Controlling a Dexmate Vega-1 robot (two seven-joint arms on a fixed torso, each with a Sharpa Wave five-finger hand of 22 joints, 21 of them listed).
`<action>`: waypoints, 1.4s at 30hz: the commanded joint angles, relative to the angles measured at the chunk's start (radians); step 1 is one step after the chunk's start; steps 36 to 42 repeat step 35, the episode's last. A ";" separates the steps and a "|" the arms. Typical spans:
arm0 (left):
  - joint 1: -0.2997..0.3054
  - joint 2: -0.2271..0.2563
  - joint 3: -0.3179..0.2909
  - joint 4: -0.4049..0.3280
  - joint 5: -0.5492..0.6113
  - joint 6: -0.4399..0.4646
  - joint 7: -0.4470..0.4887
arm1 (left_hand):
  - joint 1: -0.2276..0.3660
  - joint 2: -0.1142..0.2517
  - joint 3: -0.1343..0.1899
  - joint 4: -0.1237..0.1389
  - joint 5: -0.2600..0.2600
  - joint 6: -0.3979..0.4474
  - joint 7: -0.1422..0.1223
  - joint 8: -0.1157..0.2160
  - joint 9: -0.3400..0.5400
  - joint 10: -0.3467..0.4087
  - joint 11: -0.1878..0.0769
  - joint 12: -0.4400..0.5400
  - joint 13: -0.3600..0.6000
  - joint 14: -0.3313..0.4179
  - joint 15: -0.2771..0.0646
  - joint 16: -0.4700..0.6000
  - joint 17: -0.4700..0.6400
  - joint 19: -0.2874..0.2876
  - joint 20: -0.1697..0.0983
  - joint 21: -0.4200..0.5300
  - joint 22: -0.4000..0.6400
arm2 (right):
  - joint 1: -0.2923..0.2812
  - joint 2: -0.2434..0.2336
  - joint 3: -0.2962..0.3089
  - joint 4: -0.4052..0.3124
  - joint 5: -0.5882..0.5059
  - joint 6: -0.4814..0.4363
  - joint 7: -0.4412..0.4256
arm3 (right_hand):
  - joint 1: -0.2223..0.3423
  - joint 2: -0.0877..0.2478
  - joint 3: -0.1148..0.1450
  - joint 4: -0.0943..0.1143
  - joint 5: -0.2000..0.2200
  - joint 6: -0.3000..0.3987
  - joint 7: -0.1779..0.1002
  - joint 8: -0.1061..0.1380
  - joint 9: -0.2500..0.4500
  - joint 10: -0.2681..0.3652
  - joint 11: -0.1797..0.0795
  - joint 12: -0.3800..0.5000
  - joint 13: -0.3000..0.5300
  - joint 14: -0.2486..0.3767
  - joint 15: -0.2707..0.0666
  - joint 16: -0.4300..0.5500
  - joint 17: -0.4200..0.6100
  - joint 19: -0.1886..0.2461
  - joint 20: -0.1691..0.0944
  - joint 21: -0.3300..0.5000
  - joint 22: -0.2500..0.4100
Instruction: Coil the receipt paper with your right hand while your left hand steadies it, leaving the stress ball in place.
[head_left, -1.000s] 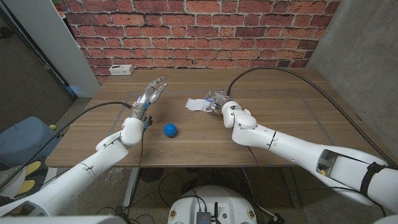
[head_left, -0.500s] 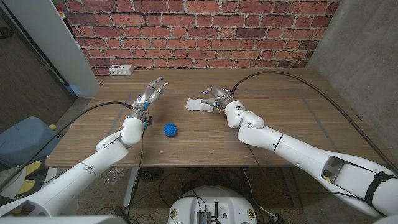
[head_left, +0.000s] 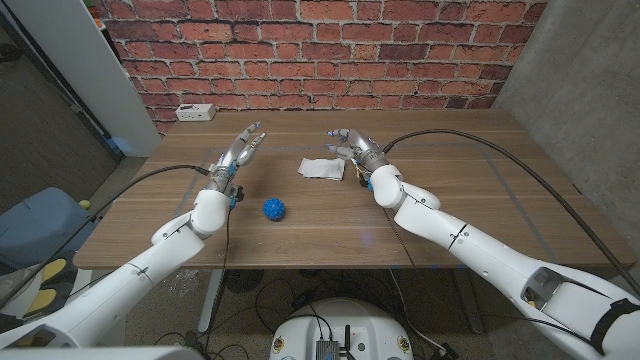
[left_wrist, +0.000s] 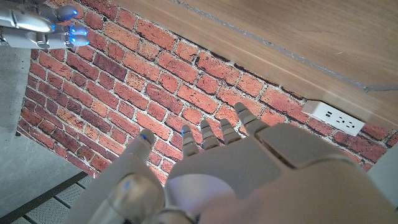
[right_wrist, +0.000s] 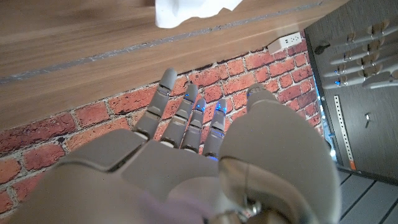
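Right robot hand (head_left: 352, 148) lifted off receipt paper (head_left: 321, 168) — fingers spread | no legible writing

You had a matt wooden table (head_left: 450, 200) with visible grain, thin white creased paper (head_left: 321, 168), a spiky blue rubbery-looking ball (head_left: 275, 208), and a rough brick wall (head_left: 320, 50). Both arms wore smooth, glossy white plastic shells.

This looks like a robotics lab or test room. A wooden table (head_left: 330, 215) stands before a brick wall (head_left: 320, 50), with a white power strip (head_left: 195, 112) on it. Black cables (head_left: 470, 140) run over it to the arms.
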 joint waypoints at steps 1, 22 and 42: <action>0.019 0.005 -0.024 0.012 -0.040 -0.068 -0.012 | 0.013 0.001 0.002 -0.011 -0.003 0.000 0.012 0.001 0.002 -0.002 -0.003 0.001 0.002 0.005 -0.006 0.004 0.003 0.005 -0.007 0.007 0.003 | -0.069 0.020 0.097 0.037 0.123 0.194 -0.062 | -0.002 0.010 0.007 -0.002 -0.005 0.006 0.013 0.009 0.003 0.001 0.007 0.005 0.000 -0.003 -0.027 0.001 -0.001 -0.007 0.012 -0.008 0.001; 0.018 0.029 -0.059 0.087 -0.184 -0.219 -0.180 | 0.019 0.009 0.005 -0.017 -0.003 -0.002 0.022 0.001 0.002 -0.003 -0.001 0.000 0.001 0.014 -0.006 0.002 0.003 0.012 0.002 0.006 0.002 | -0.158 0.077 0.188 0.133 0.282 0.486 -0.108 | -0.007 0.011 0.021 -0.015 -0.030 0.042 0.036 0.021 0.002 0.018 0.026 0.007 -0.006 -0.004 -0.020 -0.001 -0.021 -0.016 0.055 -0.030 0.001; 0.017 0.048 -0.058 0.117 -0.235 -0.224 -0.260 | 0.020 0.017 0.007 -0.017 -0.003 -0.009 0.023 -0.002 0.002 -0.007 0.000 -0.001 0.001 0.012 -0.006 -0.001 0.003 0.007 0.021 0.002 0.001 | -0.235 0.147 0.201 0.151 0.214 0.616 -0.271 | -0.024 0.008 0.040 -0.032 -0.057 0.078 0.054 0.025 0.001 0.039 0.031 0.008 -0.016 0.014 -0.014 0.006 -0.052 -0.037 0.098 -0.070 0.002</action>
